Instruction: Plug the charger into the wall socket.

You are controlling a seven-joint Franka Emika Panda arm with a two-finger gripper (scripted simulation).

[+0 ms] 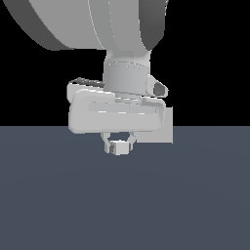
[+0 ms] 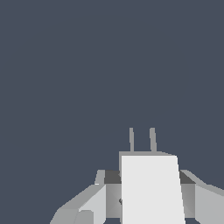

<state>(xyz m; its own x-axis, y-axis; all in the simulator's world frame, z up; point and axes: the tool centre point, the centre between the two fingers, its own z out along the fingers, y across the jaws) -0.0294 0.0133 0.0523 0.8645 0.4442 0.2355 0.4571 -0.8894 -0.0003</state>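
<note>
White charger (image 2: pixel 151 188), two grey prongs projecting forward, clamped between the fingers of the pincer (image 1: pixel 117 145); grey wall socket (image 1: pixel 166 128) partly hidden behind it. No legible writing.

You see a pale grey arm (image 1: pixel 93 22) with darker bands, a boxy off-white hand (image 1: pixel 117 144), short stubby light fingers (image 1: pixel 107 145)

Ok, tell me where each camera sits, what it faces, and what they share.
Exterior view: off the arm, low, looking level at the gripper holding the charger; the arm's bulk fills the top, and the socket peeks out behind the hand.
Wrist view: on the wrist, looking along the fingers past the charger and its two prongs at bare floor.
Shared: gripper and charger.
</note>
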